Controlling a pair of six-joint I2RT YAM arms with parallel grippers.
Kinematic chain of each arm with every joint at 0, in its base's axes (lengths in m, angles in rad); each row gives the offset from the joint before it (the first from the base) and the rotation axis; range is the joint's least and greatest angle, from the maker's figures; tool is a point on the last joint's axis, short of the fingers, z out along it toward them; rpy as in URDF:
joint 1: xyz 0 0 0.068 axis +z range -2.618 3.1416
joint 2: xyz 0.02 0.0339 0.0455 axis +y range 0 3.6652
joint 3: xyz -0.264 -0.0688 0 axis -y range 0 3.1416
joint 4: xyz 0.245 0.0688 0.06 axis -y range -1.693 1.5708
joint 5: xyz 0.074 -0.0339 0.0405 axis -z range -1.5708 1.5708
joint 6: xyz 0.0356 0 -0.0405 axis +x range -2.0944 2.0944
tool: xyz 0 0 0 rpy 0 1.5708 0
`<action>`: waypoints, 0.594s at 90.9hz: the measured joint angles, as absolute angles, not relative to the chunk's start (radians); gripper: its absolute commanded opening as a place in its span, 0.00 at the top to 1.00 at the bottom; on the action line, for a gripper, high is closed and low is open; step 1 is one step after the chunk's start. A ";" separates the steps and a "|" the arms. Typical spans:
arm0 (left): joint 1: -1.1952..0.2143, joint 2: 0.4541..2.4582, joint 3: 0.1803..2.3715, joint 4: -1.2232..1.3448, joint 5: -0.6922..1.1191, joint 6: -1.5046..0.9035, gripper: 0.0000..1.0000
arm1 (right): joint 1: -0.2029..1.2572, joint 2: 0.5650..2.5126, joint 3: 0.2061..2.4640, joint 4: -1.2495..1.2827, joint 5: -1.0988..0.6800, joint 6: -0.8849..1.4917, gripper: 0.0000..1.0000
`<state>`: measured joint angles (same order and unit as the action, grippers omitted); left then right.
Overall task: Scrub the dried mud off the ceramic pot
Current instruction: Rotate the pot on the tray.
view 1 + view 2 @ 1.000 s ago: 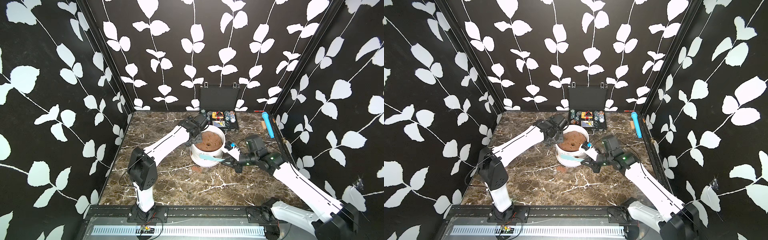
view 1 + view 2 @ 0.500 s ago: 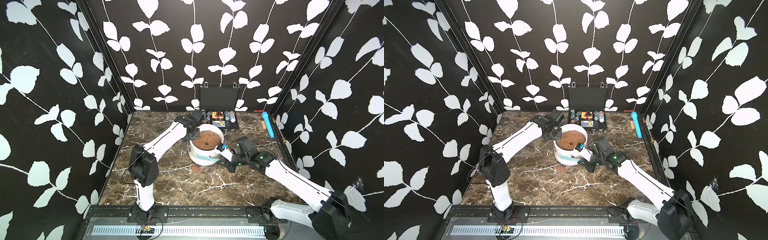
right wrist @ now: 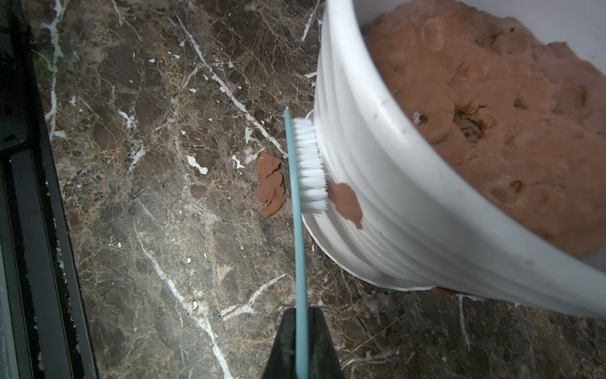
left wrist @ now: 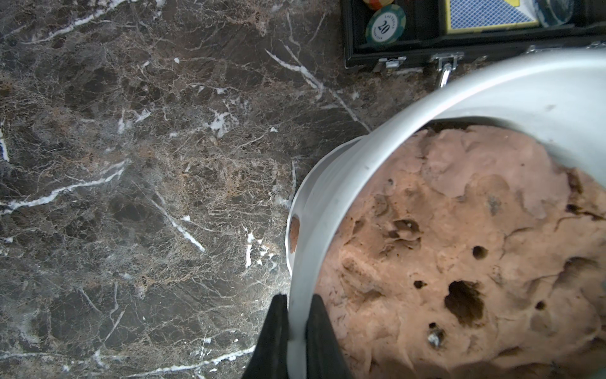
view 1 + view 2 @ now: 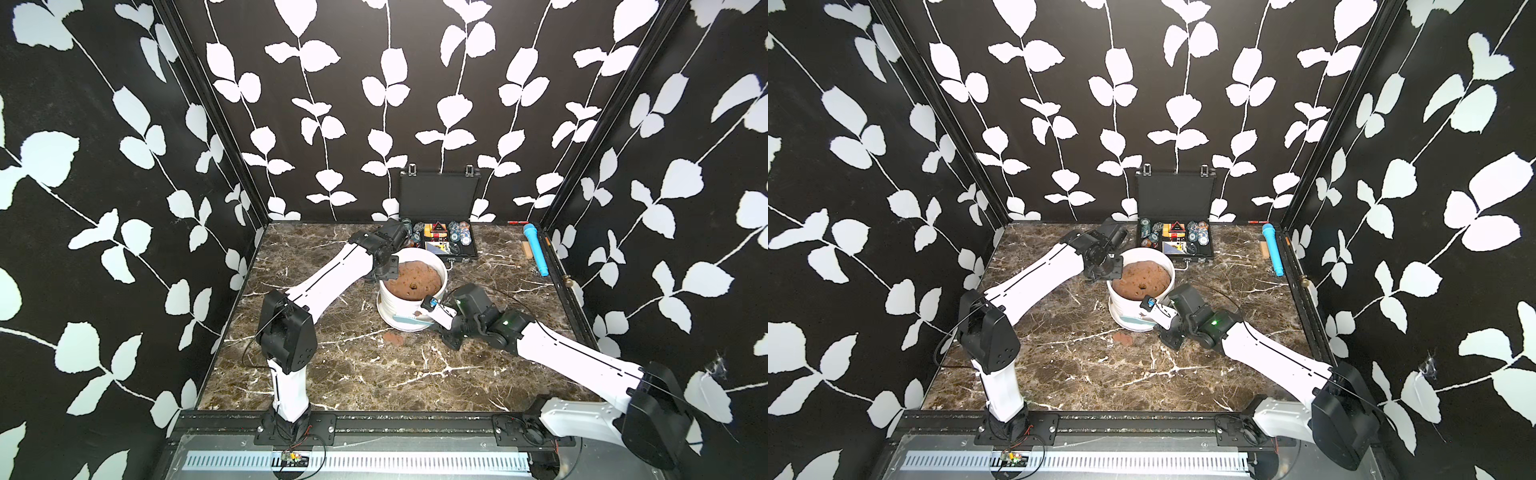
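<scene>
Both wrists have shifted toward the robot's left vs 1 s ago. The right wrist is now tighter against the ceramic pot (image 5: 395, 309), which has nudged the same way.

Readable text: only "20" on 1 green-rimmed poker chip (image 4: 385, 24) in the black case (image 4: 423, 54). The ring lettering on it is too small to read. Next to it is a card box (image 4: 488, 13) with a blue lattice back and yellow edge. The case has metal latches.

Left gripper (image 4: 298, 302): jaws closed on the pot rim, 1 black finger outside and 1 inside.

Right gripper (image 3: 302, 315): jaws clamped on the thin teal handle of a toothbrush (image 3: 296, 213). Its white bristles (image 3: 310, 164) are pressed against the pot's outer wall.

Pot: white, glossy, horizontal ribs, mid-table just in front of the case. It's filled with a lumpy, pitted brown mound (image 4: 459, 229).

Dried mud:
- 1 flat reddish-brown patch (image 3: 346, 205) on the ribbed wall, touching the bristle tips.
- 1 smaller patch (image 4: 294, 234) on the wall near the left gripper.
- 1 loose flake (image 3: 270, 185) on the brown white-veined marble top (image 4: 131, 164), just beside the brush head.
</scene>
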<state>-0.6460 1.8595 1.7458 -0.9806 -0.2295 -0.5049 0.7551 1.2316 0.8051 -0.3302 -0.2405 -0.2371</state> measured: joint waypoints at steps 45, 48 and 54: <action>-0.624 1.869 1.748 -0.939 -0.231 -0.383 0.90 | 0.746 1.026 0.782 -0.479 -0.350 -0.221 1.00; -0.619 1.870 1.748 -0.933 -0.223 -0.369 0.90 | 0.729 1.017 0.785 -0.479 -0.362 -0.223 1.00; -0.609 1.871 1.748 -0.921 -0.210 -0.340 0.90 | 0.700 1.022 0.797 -0.484 -0.381 -0.231 1.00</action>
<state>-0.6090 1.8713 1.7477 -0.9207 -0.2104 -0.3401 0.7002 1.0222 0.7975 -0.4839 -0.3809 -0.2306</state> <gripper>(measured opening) 0.104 0.068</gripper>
